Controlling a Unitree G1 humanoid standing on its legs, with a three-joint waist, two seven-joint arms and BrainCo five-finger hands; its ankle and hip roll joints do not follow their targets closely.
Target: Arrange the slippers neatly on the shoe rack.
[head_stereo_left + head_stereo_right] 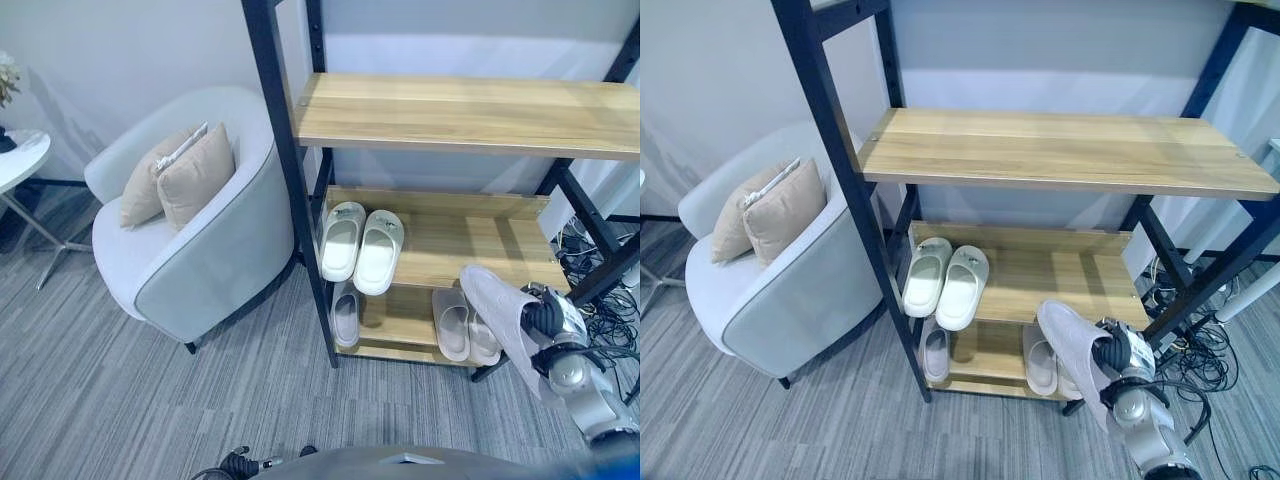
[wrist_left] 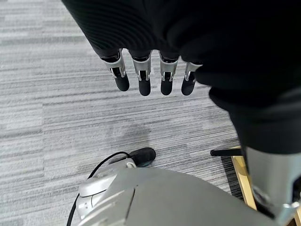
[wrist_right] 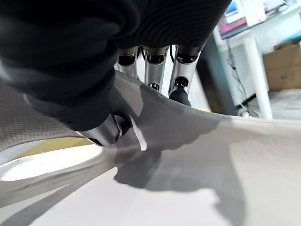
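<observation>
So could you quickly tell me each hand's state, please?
Left hand: open, holding nothing.
Right hand: shut on a grey slipper.

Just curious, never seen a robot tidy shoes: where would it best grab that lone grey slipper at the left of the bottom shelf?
Probably the lone grey slipper by its strap, reaching in from the rack's open front: it lies sole-down lengthwise, the black post close on its left.

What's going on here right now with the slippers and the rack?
The right hand grips a grey slipper, held in front of the right end of the shoe rack. A white pair sits on the middle shelf. On the bottom shelf lie a single grey slipper at the left and a grey pair at the right. The left hand hangs open over the floor.
</observation>
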